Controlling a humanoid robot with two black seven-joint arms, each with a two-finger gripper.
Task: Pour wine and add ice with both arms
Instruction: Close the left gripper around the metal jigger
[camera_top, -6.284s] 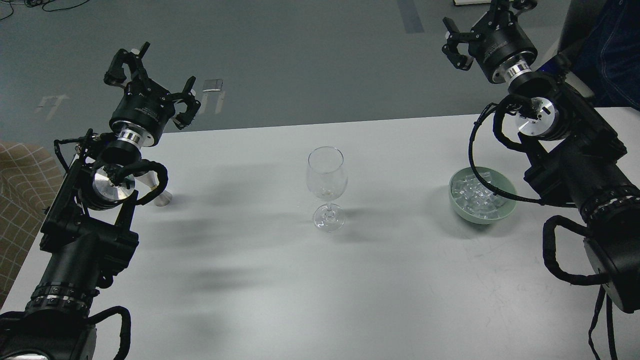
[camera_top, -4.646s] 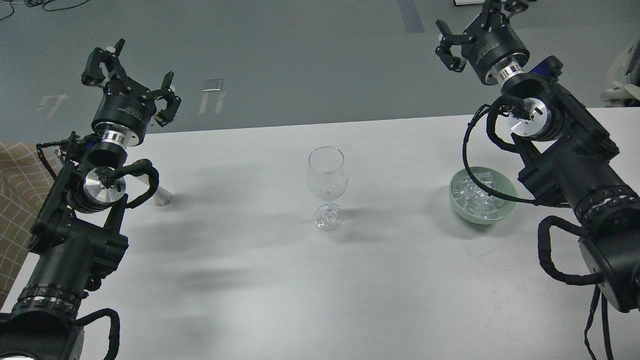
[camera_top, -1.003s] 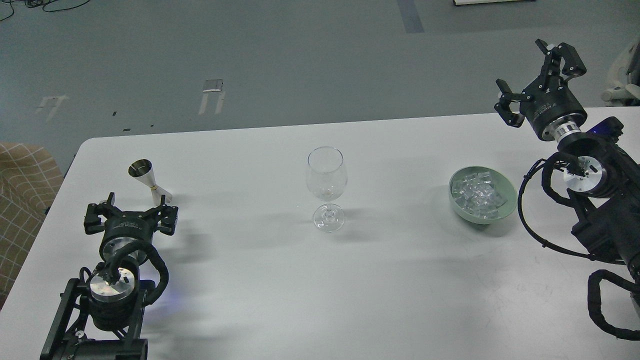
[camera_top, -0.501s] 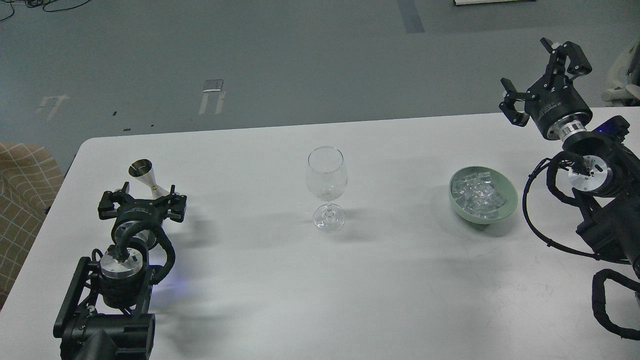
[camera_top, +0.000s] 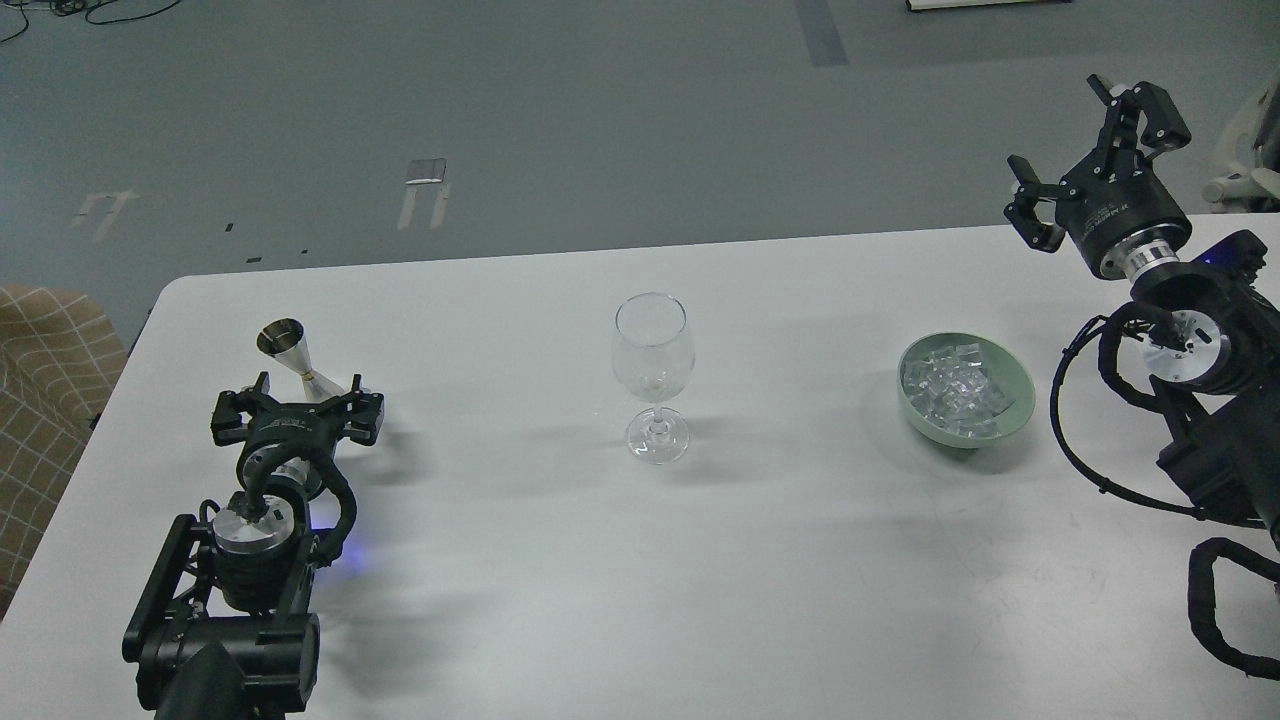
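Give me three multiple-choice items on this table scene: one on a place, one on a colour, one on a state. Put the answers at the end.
1. Where does the metal jigger stand?
A. At the table's left side, just beyond the left claw
B. Inside the bowl
C. Right of the wine glass

2. What colour is the bowl holding the ice?
A. Red
B. Pale green
C. Black

3. What state is the right claw in?
A. Shut on the wine glass
B. Shut on an ice cube
C. Open and holding nothing, raised beyond the table's far edge

Answers:
1 A: the jigger stands near the table's left side, just past the left claw.
2 B: the bowl's rim and wall are pale green.
3 C: its fingers are spread with nothing between them, and the wine glass stands alone mid-table.
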